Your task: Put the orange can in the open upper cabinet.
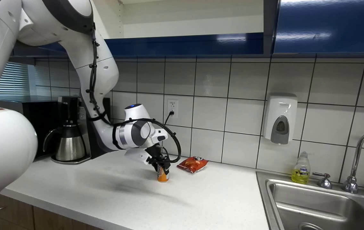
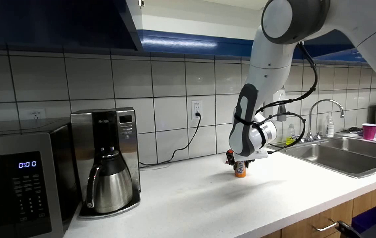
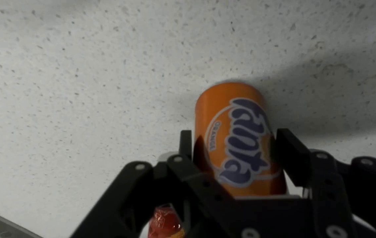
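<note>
Orange can (image 3: 236, 137) — reads "Fanta ORANGE" — stands upright; hand (image 3: 233, 147) straddles it, whether gripping I cannot tell.

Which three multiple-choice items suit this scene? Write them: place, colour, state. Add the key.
1. Where is the snack packet?
A in the sink; B on the microwave; C on the counter

2. What colour is the front edge of the open upper cabinet?
A green; B blue; C red

3. The orange can is
A upright; B on its side; C squashed flat

Key
1 C: an exterior view shows it lying there, near the tiled wall.
2 B: it shows blue in both exterior views.
3 A: both exterior views show it on end.
</note>
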Controlling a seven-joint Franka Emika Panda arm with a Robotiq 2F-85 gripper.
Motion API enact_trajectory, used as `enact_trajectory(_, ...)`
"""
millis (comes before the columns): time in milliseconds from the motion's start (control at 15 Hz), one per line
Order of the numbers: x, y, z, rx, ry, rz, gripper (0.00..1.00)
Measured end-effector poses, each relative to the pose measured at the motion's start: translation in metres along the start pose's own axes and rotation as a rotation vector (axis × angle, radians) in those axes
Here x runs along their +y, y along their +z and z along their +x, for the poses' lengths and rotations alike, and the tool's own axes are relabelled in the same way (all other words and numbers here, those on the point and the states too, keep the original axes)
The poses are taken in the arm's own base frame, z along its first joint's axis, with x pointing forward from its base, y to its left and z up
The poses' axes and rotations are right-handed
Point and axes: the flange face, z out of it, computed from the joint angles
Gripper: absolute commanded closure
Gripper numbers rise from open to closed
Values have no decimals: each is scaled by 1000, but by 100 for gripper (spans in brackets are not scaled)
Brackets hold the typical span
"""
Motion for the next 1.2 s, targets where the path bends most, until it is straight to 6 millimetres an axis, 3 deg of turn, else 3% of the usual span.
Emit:
enact_trajectory(800,-3,-3,2,-14,-6,-12,62)
enact_trajectory(1000,-13,-22,7,-59,-41,-30,62)
enact_trajectory(1200,-27,-54,13,-96,-111,-43,62)
